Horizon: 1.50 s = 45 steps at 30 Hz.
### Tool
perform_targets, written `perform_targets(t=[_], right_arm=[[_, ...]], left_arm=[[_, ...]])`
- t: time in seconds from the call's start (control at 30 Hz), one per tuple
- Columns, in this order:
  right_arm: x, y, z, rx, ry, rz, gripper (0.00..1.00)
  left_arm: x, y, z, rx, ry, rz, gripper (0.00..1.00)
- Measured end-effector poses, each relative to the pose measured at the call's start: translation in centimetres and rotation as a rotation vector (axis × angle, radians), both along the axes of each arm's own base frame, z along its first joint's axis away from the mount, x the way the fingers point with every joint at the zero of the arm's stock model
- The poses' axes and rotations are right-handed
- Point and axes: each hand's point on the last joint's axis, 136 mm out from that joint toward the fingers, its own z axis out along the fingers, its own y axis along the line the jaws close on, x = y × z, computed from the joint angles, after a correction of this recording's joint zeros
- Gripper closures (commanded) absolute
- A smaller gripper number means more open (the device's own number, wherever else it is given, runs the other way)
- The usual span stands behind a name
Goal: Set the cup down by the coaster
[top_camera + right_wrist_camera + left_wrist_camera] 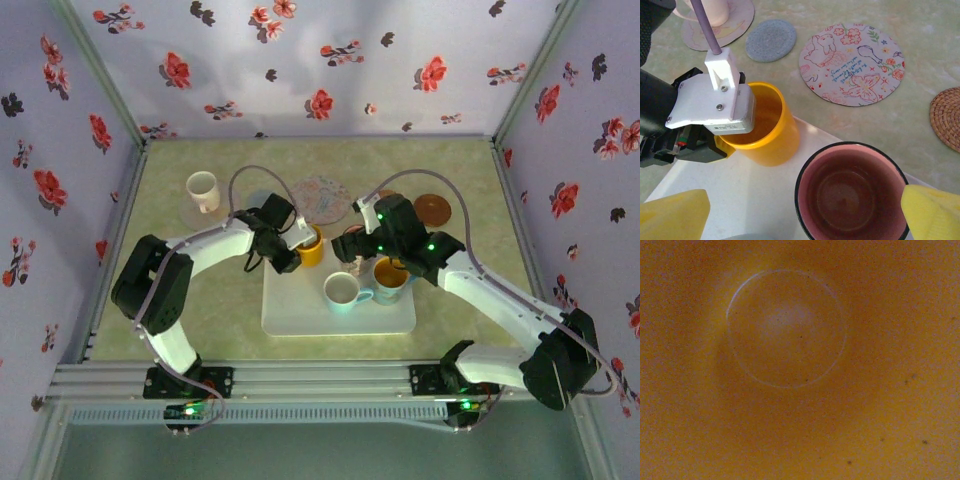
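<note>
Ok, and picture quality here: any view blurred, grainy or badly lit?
Left wrist: grainy and soft, pressed close inside the yellow cup, just a faint bottom ring. Right wrist: crisp on the floral coaster, though its own yellow fingertips blur at the bottom corners. Top external: even, purplish light, soft shadows.

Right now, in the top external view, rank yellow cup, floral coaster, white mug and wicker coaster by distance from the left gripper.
1. yellow cup, at the left gripper itself
2. floral coaster, just behind it
3. white mug, back left
4. wicker coaster, back right
</note>
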Motion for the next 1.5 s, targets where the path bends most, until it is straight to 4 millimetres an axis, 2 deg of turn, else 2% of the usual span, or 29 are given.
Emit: perform_targets(t=[0.13, 0.2, 0.23, 0.77, 1.2, 1.5], right_arm=[[-0.2, -0.1, -0.1, 0.001, -0.001, 0.0, 0.01], [-0.2, -0.1, -0.1, 0.002, -0.002, 0.0, 0.01], [-0.2, -0.1, -0.1, 0.002, -0.003, 0.0, 0.01], [-0.2, -0.2, 0.5, 0.017, -0.024, 0.001, 0.01], [-0.1, -0.2, 0.8, -0.011, -0.066, 0.038, 0.01], [0.3, -0.3, 0.9, -0.012, -0.08, 0.045, 0.01]], left_arm=[[0.0, 0.0, 0.0, 0.0, -0.001, 0.0, 0.9], [0.0, 0.0, 0.0, 0.002, -0.002, 0.001, 0.99], [0.0, 0.0, 0.0, 0.002, -0.002, 0.001, 1.0], [0.8, 0.7, 0.6, 0.041, -0.038, 0.048, 1.0], [3.9, 0.8, 5.6, 0.025, -0.191, 0.147, 1.0], [7.0, 1.1, 10.8, -0.003, -0.308, 0.262, 1.0]])
